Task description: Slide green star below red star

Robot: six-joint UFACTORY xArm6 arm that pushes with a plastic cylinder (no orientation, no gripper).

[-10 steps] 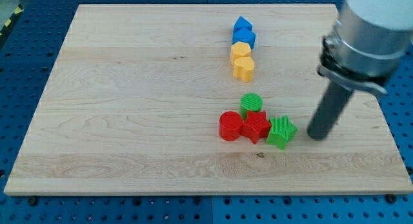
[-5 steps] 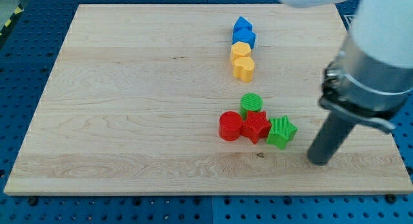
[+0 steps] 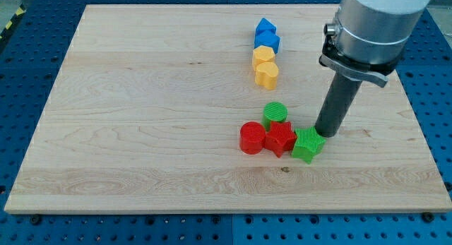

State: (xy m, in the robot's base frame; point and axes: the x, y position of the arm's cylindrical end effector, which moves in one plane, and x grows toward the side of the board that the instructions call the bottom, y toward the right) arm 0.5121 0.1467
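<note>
The green star (image 3: 308, 144) lies on the wooden board (image 3: 141, 118), touching the right side of the red star (image 3: 280, 138). My tip (image 3: 325, 134) stands just above and to the right of the green star, close to its upper right corner or touching it. A red cylinder (image 3: 251, 138) touches the red star's left side. A green cylinder (image 3: 275, 114) sits just above the red star.
Toward the view's top, a column of blocks runs downward: two blue blocks (image 3: 266, 34), then a yellow block (image 3: 263, 54) and a yellow heart-like block (image 3: 266, 74). The arm's grey body (image 3: 374, 26) hangs over the board's upper right.
My tip has swung from the right of the green star, down toward the view's bottom right, then back up and left to the star's upper right corner. The blocks have not visibly moved.
</note>
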